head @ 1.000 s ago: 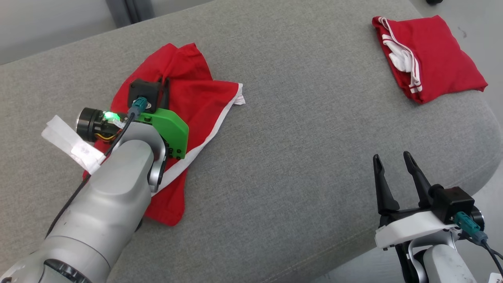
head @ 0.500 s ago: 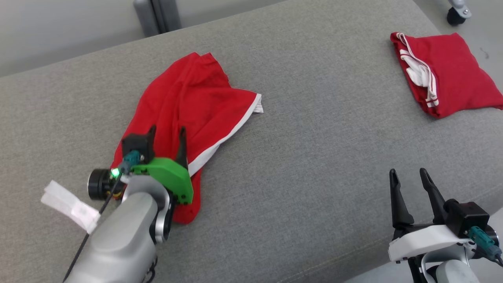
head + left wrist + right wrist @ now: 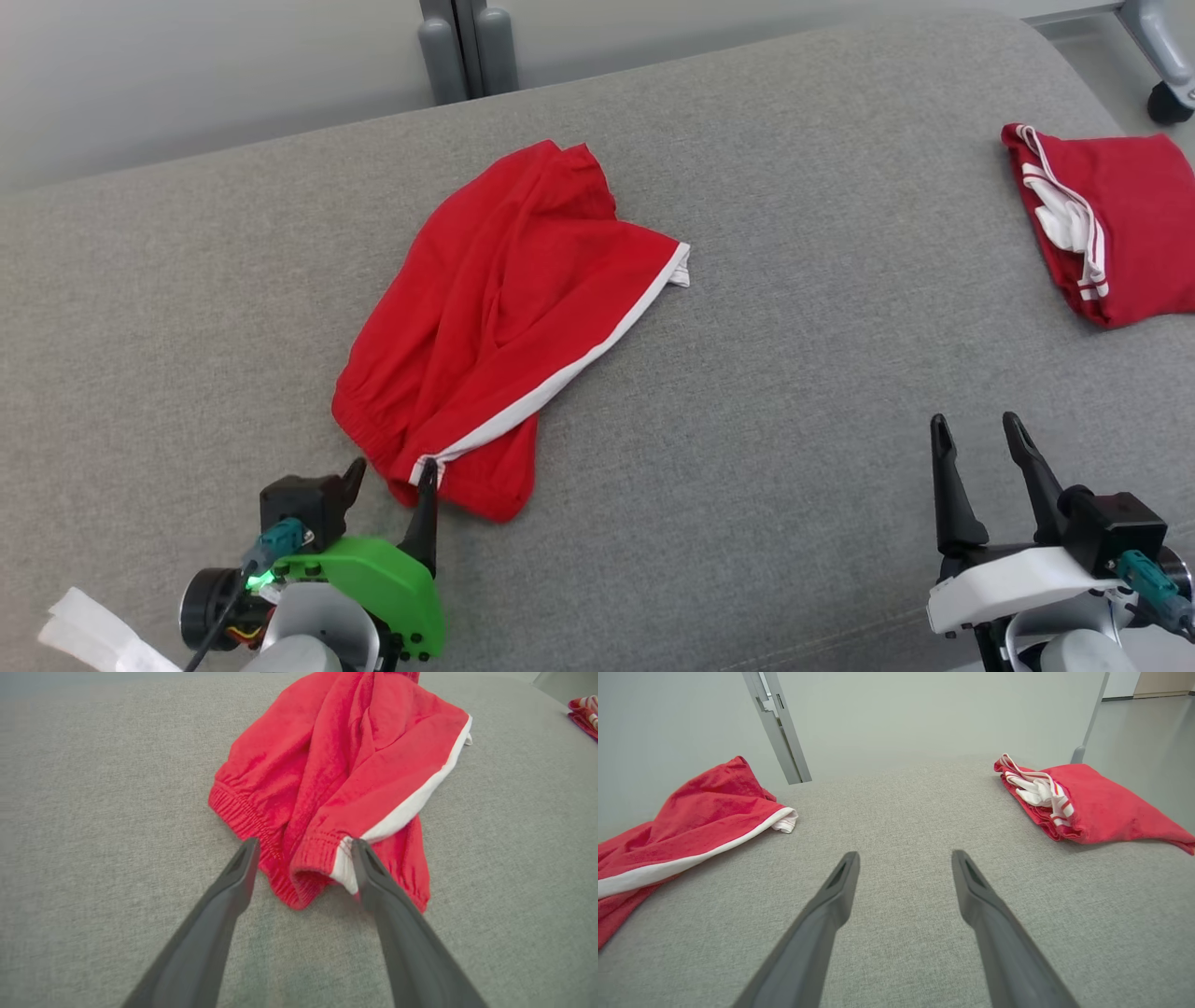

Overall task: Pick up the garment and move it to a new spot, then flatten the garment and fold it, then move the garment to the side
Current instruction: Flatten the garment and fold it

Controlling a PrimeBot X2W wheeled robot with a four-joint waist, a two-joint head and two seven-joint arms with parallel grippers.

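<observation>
Head view has the shorts [image 3: 504, 308] lying rumpled left of the middle of the grey cushion [image 3: 747, 448]. The waistband is toward the robot and the white stripe [image 3: 579, 359] runs up and to the right. A second red garment [image 3: 1111, 233], folded, sits well apart at the far right edge.

The left jaws stand spread wide and hold nothing — in the left wrist view the fingers [image 3: 233, 891] straddle the near end of the waistband [image 3: 247, 826], one tip touching the cloth where the stripe meets the elastic. The right jaws are likewise wide and empty, over bare cushion at the lower right, clear of both garments.

By my judgement the shorts are light, soft and limp. They will sag, bunch and drag on the woven cover rather than slide, and a pinch of the thin leg cloth may lift one layer only. The gathered elastic looks the thickest, firmest part — best taken there, one corner per arm, so the fabric hangs and spreads flat for folding.
</observation>
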